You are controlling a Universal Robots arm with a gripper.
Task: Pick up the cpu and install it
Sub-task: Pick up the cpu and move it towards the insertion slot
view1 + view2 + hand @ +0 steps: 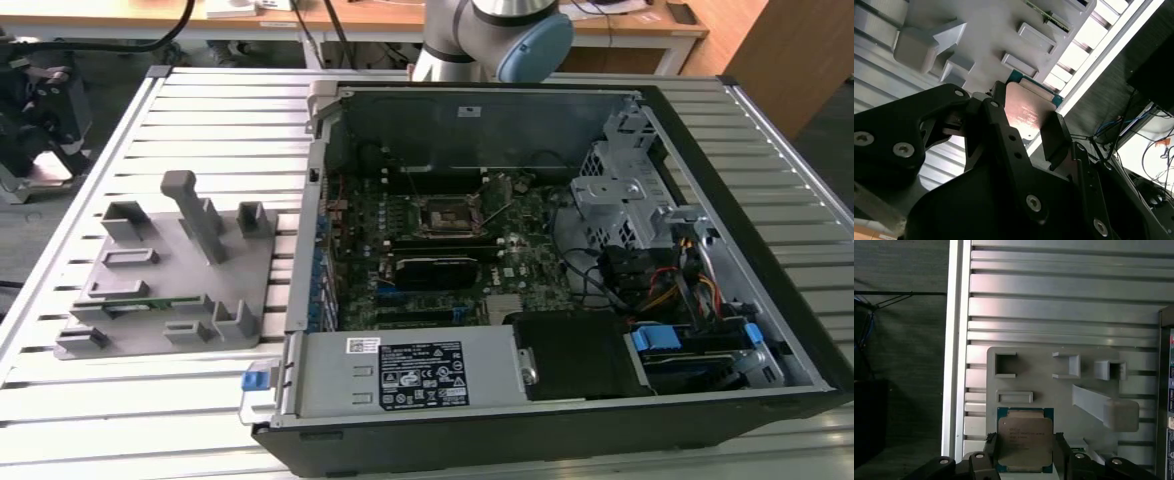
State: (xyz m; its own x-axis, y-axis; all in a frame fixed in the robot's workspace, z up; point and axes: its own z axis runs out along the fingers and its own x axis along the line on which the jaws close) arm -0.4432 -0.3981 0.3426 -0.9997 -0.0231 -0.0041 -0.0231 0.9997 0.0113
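Pinching the cpu (1023,437) at opposite edges, apparently clear of the grey tray (1046,385): the claw (1026,452).

Slatted metal table (200,110) carries grey fixture tray (160,285), open computer case (481,125).

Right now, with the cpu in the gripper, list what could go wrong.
The gripper pinches the cpu by two edges only, so it may tilt or slip. The socket sits deep in the case near cables; a skewed descent could snag or seat the chip crooked.
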